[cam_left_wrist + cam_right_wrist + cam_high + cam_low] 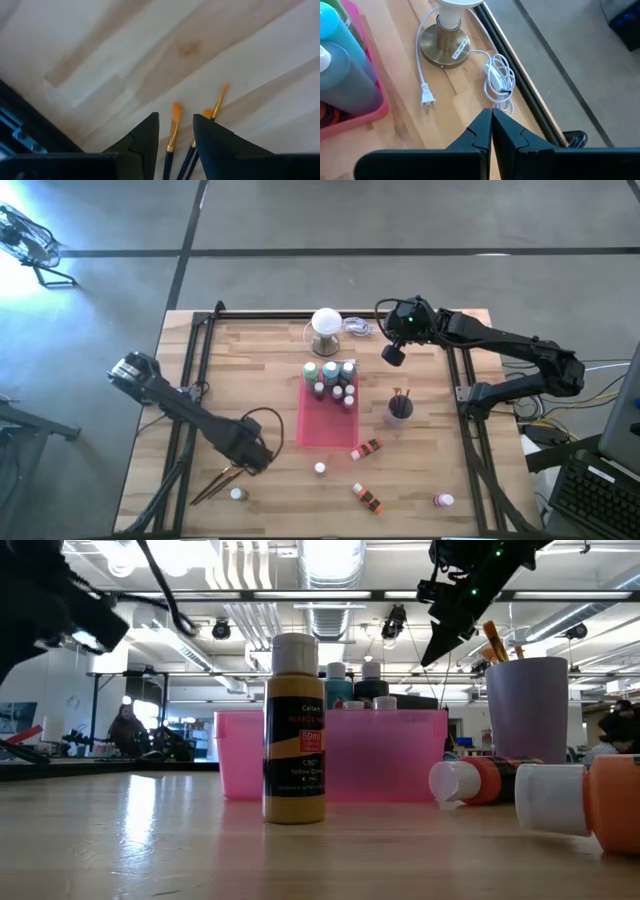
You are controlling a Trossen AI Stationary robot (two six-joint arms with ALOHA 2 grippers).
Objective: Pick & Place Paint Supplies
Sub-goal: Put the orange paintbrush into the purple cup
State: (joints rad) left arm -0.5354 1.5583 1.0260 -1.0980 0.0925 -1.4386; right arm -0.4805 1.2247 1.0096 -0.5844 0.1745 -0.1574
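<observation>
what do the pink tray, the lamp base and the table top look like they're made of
Pink tray: likely translucent plastic; bottles inside show faintly through its glossy wall.
Lamp base: looks like brushed brass-toned metal, with a dull sheen and a paper label.
Table top: wood, butcher-block style; jointed strips and grain show, smooth light finish.

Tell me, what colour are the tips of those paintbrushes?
Orange bristle tips on the paintbrushes, clearest in the left wrist view.

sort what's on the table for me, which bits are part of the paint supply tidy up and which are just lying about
Part of the job:
paint bottles in the pink tray
loose orange bottles
upright yellow bottle
brushes under the left gripper
brushes in the purple cup
pink tray

Just lying about:
white globe lamp
its coiled cord
</observation>
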